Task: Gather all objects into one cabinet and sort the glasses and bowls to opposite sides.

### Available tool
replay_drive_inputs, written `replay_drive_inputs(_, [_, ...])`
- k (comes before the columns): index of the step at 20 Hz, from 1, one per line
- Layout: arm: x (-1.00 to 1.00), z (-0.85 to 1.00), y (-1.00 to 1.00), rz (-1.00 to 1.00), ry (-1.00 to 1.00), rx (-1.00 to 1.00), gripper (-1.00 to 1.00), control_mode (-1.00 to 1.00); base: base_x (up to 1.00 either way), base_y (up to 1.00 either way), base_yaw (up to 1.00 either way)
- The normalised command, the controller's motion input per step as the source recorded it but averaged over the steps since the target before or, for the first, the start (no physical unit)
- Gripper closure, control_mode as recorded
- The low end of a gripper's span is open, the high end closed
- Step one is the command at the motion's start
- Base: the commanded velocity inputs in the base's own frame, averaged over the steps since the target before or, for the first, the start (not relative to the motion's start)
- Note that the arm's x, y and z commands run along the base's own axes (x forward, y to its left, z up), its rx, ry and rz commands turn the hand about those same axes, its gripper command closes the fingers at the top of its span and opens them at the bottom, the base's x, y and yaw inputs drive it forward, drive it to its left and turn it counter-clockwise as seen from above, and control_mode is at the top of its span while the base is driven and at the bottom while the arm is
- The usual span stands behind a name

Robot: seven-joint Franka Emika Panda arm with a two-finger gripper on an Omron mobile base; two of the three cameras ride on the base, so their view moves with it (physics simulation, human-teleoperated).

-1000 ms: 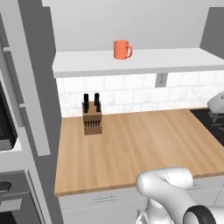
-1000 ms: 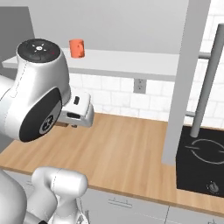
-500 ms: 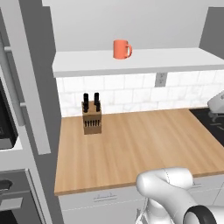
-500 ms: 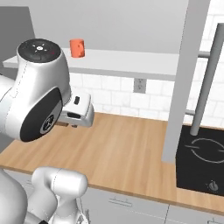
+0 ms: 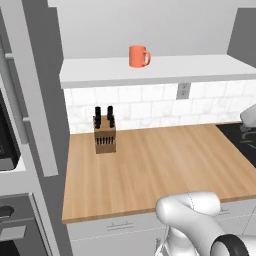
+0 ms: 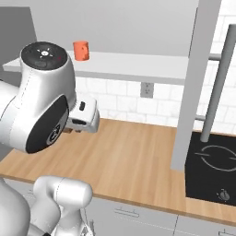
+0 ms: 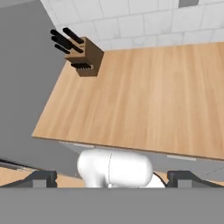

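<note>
Orange mug (image 5: 139, 56): set upright on the white shelf (image 5: 200, 67) above the tiled wall, handle turned to the right in the left base view; also seen from the right base view (image 6: 81, 50), near the shelf's left end.
White shelf: mounted above the backsplash, with a grey slab door (image 6: 193, 83) standing at its right end in the right base view.
Gripper (image 7: 111, 177): jaws are spread wide, with nothing held between them; its two dark finger tips (image 7: 41, 178) are seen far apart at the bottom of the hand view, pointed down over the counter.
Wooden counter (image 5: 160, 165): a knife block (image 5: 105, 136) is placed near its back left corner, close to the tiled wall; the same block is seen in the hand view (image 7: 83, 57) at the upper left.
Cooktop (image 6: 214, 161): a black surface is set into the counter at the right, beside a grey vertical bar handle (image 6: 216, 87).
Wall outlet (image 5: 183, 90): fixed in the tiles below the shelf.
</note>
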Motion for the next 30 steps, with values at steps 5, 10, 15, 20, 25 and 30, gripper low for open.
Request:
replay_drive_inputs(5, [-0.29,0.99,0.46,0.18,-0.39,0.19,-1.00,-1.00,0.00,0.00,0.00])
replay_drive_inputs(10, [-0.10,1.00,0.18,0.05,-0.38,0.01,-1.00,-1.00,0.00,0.00,0.00])
replay_drive_inputs(15, [0.29,0.98,0.09,0.00,-0.30,0.00,-1.00,-1.00,0.00,0.00,0.00])
replay_drive_inputs(20, [0.83,0.27,0.31,0.04,-0.23,0.00,-1.00,-1.00,0.00,0.00,0.00])
replay_drive_inputs(25, [1.00,-0.05,0.32,0.08,-0.14,0.00,-1.00,-1.00,0.00,0.00,0.00])
replay_drive_inputs(30, [0.99,-0.19,0.24,0.08,-0.13,0.00,-1.00,-1.00,0.00,0.00,0.00])
